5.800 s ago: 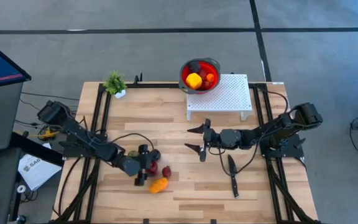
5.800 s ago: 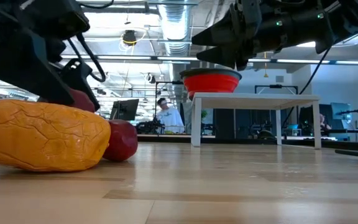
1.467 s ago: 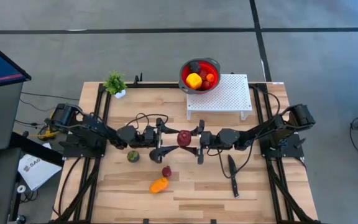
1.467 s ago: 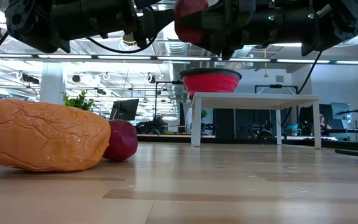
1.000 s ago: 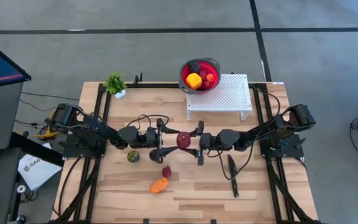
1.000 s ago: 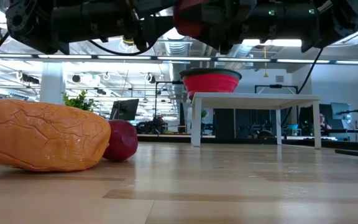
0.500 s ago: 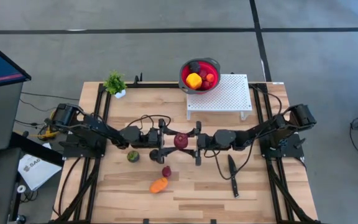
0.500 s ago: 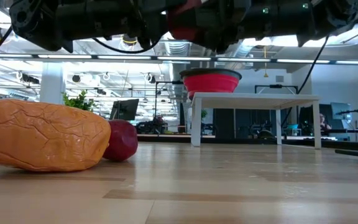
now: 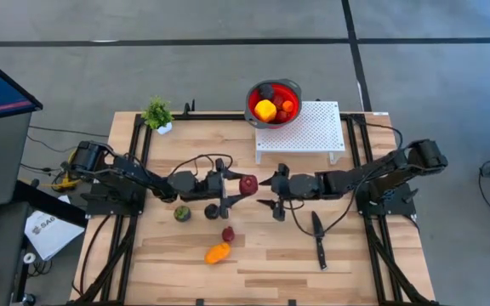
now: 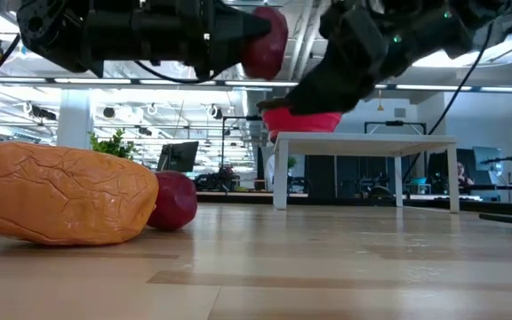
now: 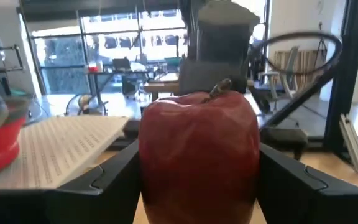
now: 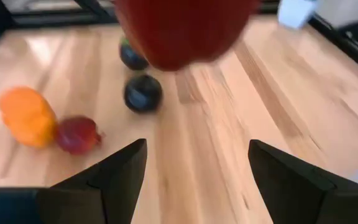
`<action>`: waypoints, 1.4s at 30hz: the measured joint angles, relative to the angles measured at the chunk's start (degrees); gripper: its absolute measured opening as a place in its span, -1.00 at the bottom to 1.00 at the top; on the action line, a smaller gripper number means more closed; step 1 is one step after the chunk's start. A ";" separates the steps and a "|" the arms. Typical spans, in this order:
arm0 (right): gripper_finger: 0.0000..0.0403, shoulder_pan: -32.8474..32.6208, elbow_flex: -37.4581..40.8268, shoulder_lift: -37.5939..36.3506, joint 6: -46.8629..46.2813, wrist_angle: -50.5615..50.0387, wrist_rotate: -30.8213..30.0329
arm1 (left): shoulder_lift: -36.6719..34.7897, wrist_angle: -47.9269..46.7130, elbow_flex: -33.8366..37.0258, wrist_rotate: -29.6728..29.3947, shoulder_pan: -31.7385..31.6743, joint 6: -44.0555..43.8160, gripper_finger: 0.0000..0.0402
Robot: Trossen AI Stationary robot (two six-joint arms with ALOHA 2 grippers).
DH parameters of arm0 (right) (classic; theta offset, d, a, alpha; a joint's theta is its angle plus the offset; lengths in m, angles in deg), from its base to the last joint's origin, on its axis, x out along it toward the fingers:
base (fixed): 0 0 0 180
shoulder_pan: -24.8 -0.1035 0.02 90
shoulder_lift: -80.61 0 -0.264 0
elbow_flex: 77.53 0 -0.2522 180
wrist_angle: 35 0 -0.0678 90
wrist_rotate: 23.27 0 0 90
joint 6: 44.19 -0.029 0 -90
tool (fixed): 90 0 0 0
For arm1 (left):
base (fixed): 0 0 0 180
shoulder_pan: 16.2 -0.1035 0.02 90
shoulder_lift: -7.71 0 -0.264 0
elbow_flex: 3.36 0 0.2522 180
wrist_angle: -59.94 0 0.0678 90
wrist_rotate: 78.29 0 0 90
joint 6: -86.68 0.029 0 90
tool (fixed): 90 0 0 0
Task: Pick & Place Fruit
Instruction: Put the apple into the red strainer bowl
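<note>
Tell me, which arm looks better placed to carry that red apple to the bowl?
Probably the left. Its gripper is shut on the red apple; the right gripper is open, just clear of it, though nearer the red bowl.

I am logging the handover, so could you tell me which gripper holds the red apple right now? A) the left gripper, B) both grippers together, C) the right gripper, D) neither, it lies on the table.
A: the red apple sits between the left gripper's fingers in mid-air, while the right gripper is open, apart from it.
</note>
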 joint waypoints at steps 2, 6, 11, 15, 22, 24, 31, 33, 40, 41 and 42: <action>0.37 -1.38 0.10 -2.15 1.88 -0.47 -2.56 | 0.07 -0.95 0.10 0.05 0.02 -0.01 0.22; 0.37 -4.39 -0.02 -6.16 5.79 -0.42 -9.68 | 0.07 -1.66 0.09 0.46 0.02 -0.05 0.26; 0.37 -4.67 0.00 -9.70 6.92 1.81 -9.19 | 0.07 -1.69 0.09 2.83 0.07 -0.01 0.27; 0.37 -3.36 0.00 -10.09 9.86 6.12 -1.38 | 0.07 -1.72 0.11 2.87 0.07 -0.03 0.27; 0.38 -0.12 -0.03 -6.18 11.05 13.81 3.58 | 0.07 -1.73 0.13 3.09 0.08 -0.02 0.29; 0.42 0.62 -0.04 -4.45 11.77 15.49 3.64 | 0.07 -1.79 0.14 3.06 0.09 -0.02 0.28; 0.69 2.67 -2.37 0.34 10.61 17.88 8.81 | 0.12 -1.88 0.15 3.16 0.09 -0.01 0.30; 0.72 2.81 -3.42 1.20 10.84 17.81 8.74 | 0.12 -1.80 0.15 3.20 0.09 -0.03 0.30; 0.39 2.81 -5.03 1.91 11.24 17.34 8.62 | 0.12 -1.77 0.15 3.16 0.09 -0.18 0.31; 0.31 2.78 -5.04 1.82 11.24 16.97 8.57 | 0.12 -1.87 0.15 3.25 0.09 -0.18 0.32; 0.23 2.75 -5.06 1.61 11.20 16.30 8.62 | 0.15 -2.03 0.15 3.22 0.09 -0.20 0.33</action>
